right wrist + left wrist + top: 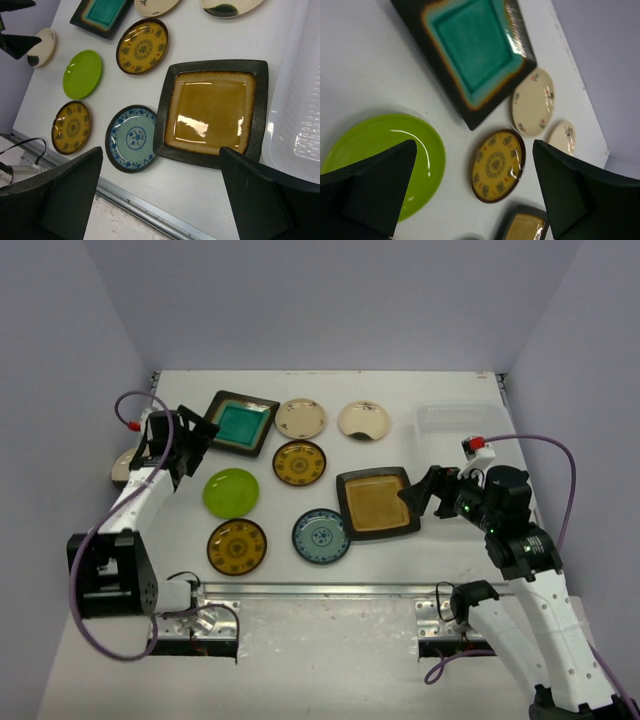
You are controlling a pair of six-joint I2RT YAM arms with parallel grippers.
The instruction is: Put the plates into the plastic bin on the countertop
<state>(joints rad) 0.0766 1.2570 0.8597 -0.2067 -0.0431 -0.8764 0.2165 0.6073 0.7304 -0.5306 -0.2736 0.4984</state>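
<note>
Several plates lie on the white countertop (450, 540). A teal square plate (240, 423) (475, 50) is at the back left, with two cream round plates (300, 418) (363, 420) to its right. Two amber-patterned plates (299, 463) (237, 546), a lime green plate (231, 492) and a blue-white plate (321, 536) lie in the middle. The amber square plate (378, 503) (212, 112) overlaps the blue-white plate's edge (132, 137). The translucent plastic bin (462, 421) (300, 100) stands at the back right. My left gripper (190, 440) (473, 145) is open and empty, above the table beside the teal plate. My right gripper (425, 490) (161, 150) is open and empty at the amber square plate's right edge.
Another cream plate (125, 466) lies at the far left edge, partly hidden by my left arm; it also shows in the right wrist view (40, 47). A metal rail (330, 590) runs along the near edge. Grey walls close in the left, back and right sides.
</note>
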